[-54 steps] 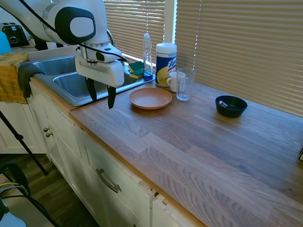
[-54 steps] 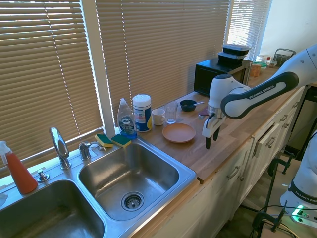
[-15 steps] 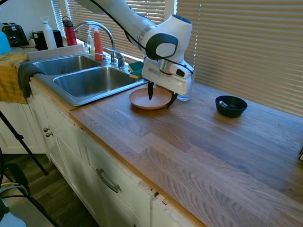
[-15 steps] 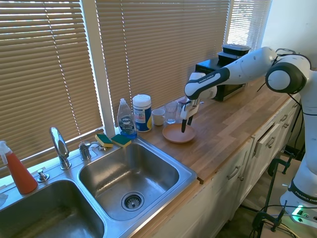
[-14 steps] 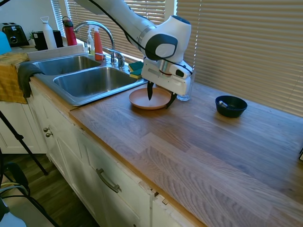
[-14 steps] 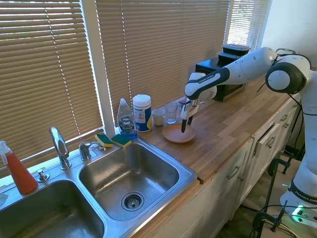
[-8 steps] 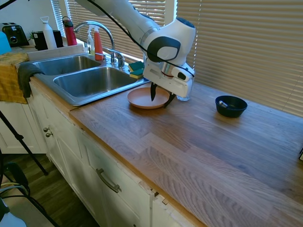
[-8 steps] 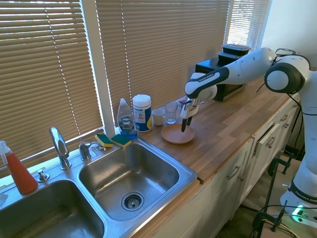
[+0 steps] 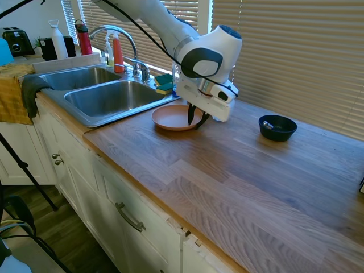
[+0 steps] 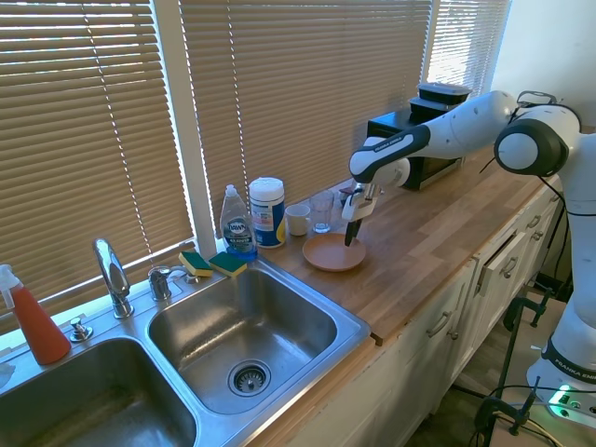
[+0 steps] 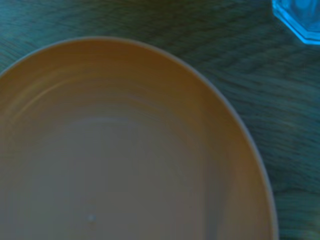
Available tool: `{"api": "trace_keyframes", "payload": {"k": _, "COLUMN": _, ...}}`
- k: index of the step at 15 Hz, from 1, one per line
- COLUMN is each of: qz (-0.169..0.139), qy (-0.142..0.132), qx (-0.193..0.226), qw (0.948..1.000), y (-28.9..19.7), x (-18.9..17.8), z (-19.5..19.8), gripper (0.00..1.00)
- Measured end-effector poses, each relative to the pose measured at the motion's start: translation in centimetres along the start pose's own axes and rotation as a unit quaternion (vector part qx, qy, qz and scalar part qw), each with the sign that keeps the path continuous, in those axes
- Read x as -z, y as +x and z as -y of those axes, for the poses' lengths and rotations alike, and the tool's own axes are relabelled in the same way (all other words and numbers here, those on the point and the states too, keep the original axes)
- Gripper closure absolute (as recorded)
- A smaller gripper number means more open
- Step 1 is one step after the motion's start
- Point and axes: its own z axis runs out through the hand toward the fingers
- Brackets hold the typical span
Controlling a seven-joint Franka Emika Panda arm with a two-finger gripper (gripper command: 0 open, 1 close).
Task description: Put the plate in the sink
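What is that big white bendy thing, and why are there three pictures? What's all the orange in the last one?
The white thing is a robot arm. At its end is a gripper with two dark jaws that pinch things. Two pictures come from cameras in the kitchen, looking from different angles. The third comes from a camera on the robot's wrist, very close up, so the orange plate fills it. The plate lies flat on the wooden counter beside the shiny sink. The jaws are still above the plate near its rim, set apart. Nothing is lifted yet. A dark blue bowl sits further along.
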Motion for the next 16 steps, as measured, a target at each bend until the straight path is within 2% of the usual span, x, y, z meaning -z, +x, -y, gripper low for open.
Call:
{"api": "trace_keyframes", "payload": {"k": 3, "qz": 0.010, "qy": 0.016, "qx": -0.004, "qw": 0.9998, "y": 0.4, "x": 0.0, "z": -0.5, "gripper": 1.00}}
{"api": "trace_keyframes", "payload": {"k": 7, "qz": 0.039, "qy": 0.037, "qx": -0.006, "qw": 0.9985, "y": 1.1, "x": -0.2, "z": -0.9, "gripper": 1.00}}
{"api": "trace_keyframes", "payload": {"k": 13, "qz": 0.096, "qy": 0.062, "qx": -0.007, "qw": 0.9935, "y": 0.1, "x": -1.0, "z": -1.3, "gripper": 1.00}}
{"api": "trace_keyframes", "payload": {"k": 16, "qz": 0.112, "qy": 0.066, "qx": -0.008, "qw": 0.9914, "y": -0.8, "x": -1.2, "z": -1.0, "gripper": 1.00}}
